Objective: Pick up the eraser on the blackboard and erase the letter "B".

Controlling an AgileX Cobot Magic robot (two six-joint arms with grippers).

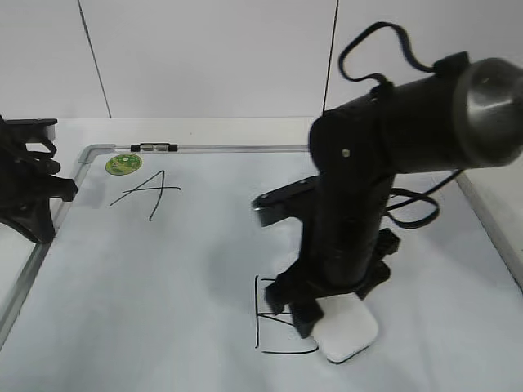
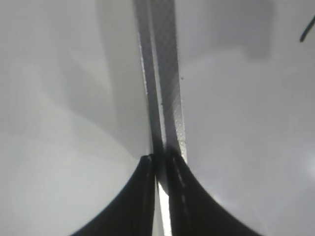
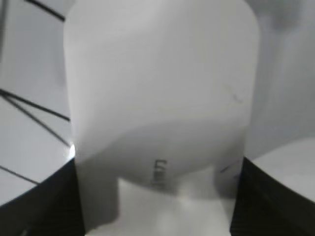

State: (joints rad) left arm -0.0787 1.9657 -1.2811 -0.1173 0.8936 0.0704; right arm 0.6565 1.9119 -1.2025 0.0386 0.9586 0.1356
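Note:
The white eraser (image 1: 350, 329) lies flat on the blackboard (image 1: 180, 269), a pale whiteboard with a grey frame, at the right edge of the letter "B" (image 1: 270, 322). My right gripper (image 1: 327, 314) is shut on the eraser from above. In the right wrist view the eraser (image 3: 162, 98) fills the frame between both dark fingers, with black strokes of the "B" (image 3: 34, 113) at the left. My left gripper (image 1: 37, 192) rests at the board's left edge; in its wrist view the fingers (image 2: 161, 162) are together over the grey frame (image 2: 165, 88).
A letter "A" (image 1: 147, 193) is drawn at the board's upper left, next to a round green sticker (image 1: 123, 164). A small black-and-white marker (image 1: 154, 148) lies on the top frame. The right arm (image 1: 384, 163) looms over the board's middle right.

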